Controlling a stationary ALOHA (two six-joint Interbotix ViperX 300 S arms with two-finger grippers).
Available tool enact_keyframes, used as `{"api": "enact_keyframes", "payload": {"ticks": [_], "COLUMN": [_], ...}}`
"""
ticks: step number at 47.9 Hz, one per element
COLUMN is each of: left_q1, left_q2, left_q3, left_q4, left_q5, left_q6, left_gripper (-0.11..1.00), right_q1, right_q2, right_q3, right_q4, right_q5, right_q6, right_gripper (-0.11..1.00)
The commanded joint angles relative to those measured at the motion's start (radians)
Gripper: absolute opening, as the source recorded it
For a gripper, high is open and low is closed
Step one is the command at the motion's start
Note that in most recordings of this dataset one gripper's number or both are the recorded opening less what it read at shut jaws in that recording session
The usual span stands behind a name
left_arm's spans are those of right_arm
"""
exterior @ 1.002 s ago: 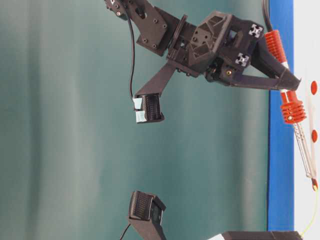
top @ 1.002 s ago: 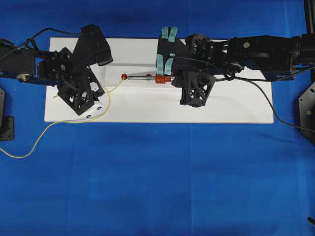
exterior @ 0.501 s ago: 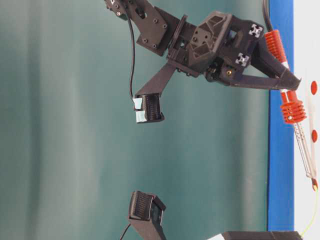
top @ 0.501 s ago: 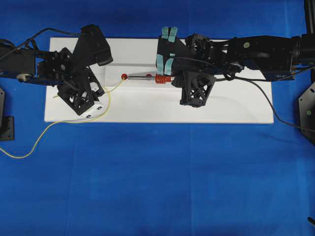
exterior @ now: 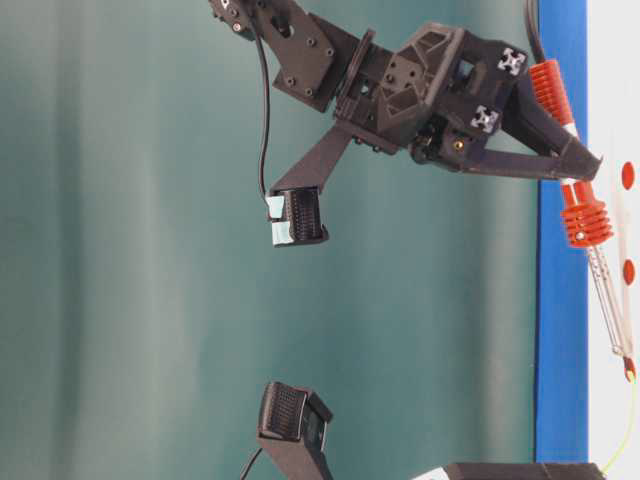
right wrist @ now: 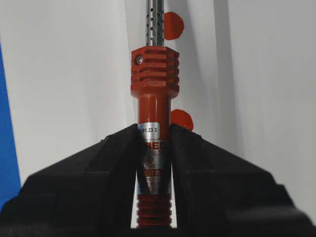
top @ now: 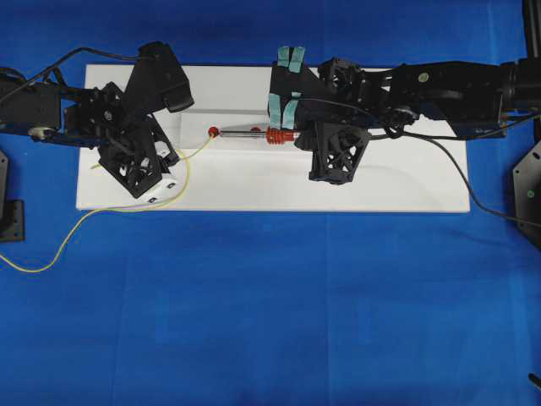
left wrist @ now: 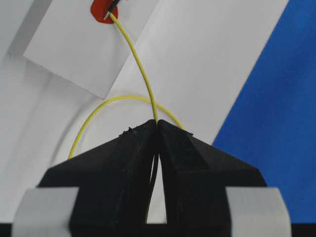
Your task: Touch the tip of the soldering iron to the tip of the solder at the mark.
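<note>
Nothing has shifted across the last second: both arms, the iron and the wire sit exactly where they were

Overhead: the right gripper (top: 290, 134) is clenched on the red handle of the soldering iron (top: 254, 134), whose long axis runs level across the white board (top: 406, 190), tip pointing toward the left arm. That tip ends at the red mark (top: 213, 132). From the other side, the solder (top: 188, 165) rises out of the left gripper (top: 166, 155) and slants up to the same mark, so the two tips meet head-on between the arms, with the left gripper nearer the mark than the right

Table level: the iron (exterior: 597, 260) slopes down from the right gripper (exterior: 585, 165) to the board's surface, and the yellow wire (exterior: 627, 420) comes up to its point; the two appear to touch, though the join is very small here

Left wrist: the jaws are pinched shut on the solder (left wrist: 140, 69), which arcs straight ahead to the red mark (left wrist: 101, 10), where the dark iron tip (left wrist: 114, 5) rests on its end

Right wrist: the jaws grasp the iron (right wrist: 154, 108) just behind its ribbed collar, the shaft pointing straight away past a second red mark (right wrist: 180, 119); the tip itself is out of frame. By the look of it, contact is made
</note>
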State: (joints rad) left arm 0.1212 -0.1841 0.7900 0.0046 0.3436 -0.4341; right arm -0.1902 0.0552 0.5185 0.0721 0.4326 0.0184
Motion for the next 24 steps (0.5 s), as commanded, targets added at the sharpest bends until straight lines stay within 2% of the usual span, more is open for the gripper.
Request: {"api": "enact_keyframes", "payload": {"ticks": [1, 24], "left_q1": [-0.002, -0.002], "left_q2": [-0.009, -0.028], "left_q3": [-0.009, 0.0], "left_q4": [0.0, 0.002], "left_q5": [-0.002, -0.006], "left_q6": [0.0, 0.012], "left_gripper": [0.03, 0.03], "right_q1": [0.0, -0.002], "right_q2": [-0.012, -0.012], "right_q3": [-0.014, -0.012], "right_q4": [-0.003, -0.003], "right_q5": [-0.003, -0.003], "right_q6": [0.002, 0.002], "right_gripper": [0.07, 0.07]}}
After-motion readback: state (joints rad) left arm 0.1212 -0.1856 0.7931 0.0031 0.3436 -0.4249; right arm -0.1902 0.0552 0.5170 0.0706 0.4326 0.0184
